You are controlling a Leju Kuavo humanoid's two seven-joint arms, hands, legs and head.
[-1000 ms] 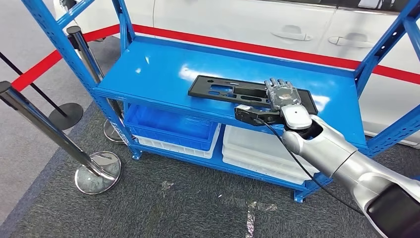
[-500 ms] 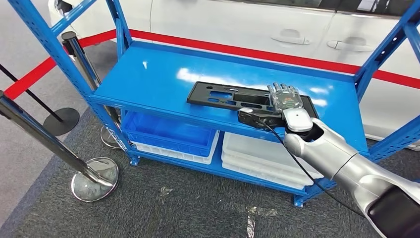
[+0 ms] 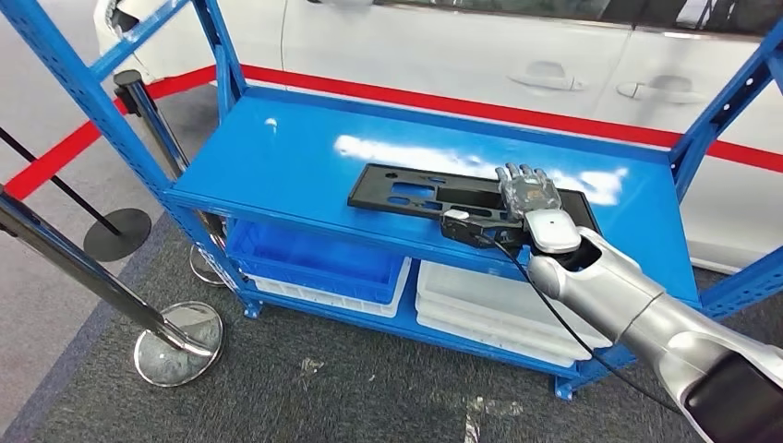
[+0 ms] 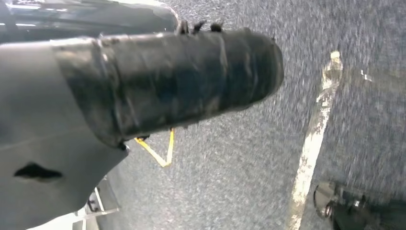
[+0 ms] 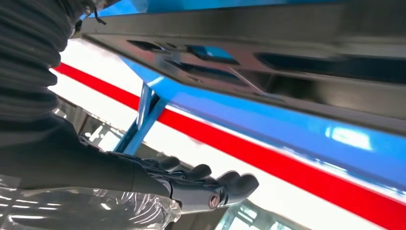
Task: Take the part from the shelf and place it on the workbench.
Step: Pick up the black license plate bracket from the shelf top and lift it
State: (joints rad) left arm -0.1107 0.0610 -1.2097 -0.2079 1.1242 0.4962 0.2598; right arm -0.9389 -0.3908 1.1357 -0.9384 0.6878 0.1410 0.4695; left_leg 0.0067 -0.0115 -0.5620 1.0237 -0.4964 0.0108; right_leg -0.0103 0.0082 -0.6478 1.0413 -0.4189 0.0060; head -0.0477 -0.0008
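Okay, shelf: blue metal shelf (image 3: 305, 152), top deck in front of me.
Part: flat black part (image 3: 434, 192) with cutouts, lying flat on the top deck near the front edge, toward the right half.
My right hand (image 3: 530, 196): over the part's right end, fingers (image 3: 522, 178) stretched out flat and slightly apart on top of it; thumb down at the front edge. Can't tell if it's really gripping yet.
Right wrist view: the part (image 5: 249, 62) seen from low, my fingers (image 5: 210, 184) extended, nothing in them.
My left hand (image 4: 158, 81): hanging over grey carpet (image 4: 249, 167); can't tell fingers' state.
Under deck: blue bin (image 3: 314, 245), white trays (image 3: 489, 300).
Behind: white car (image 3: 517, 55), red stripe (image 3: 443, 97).
Left side: chrome posts (image 3: 175, 328).
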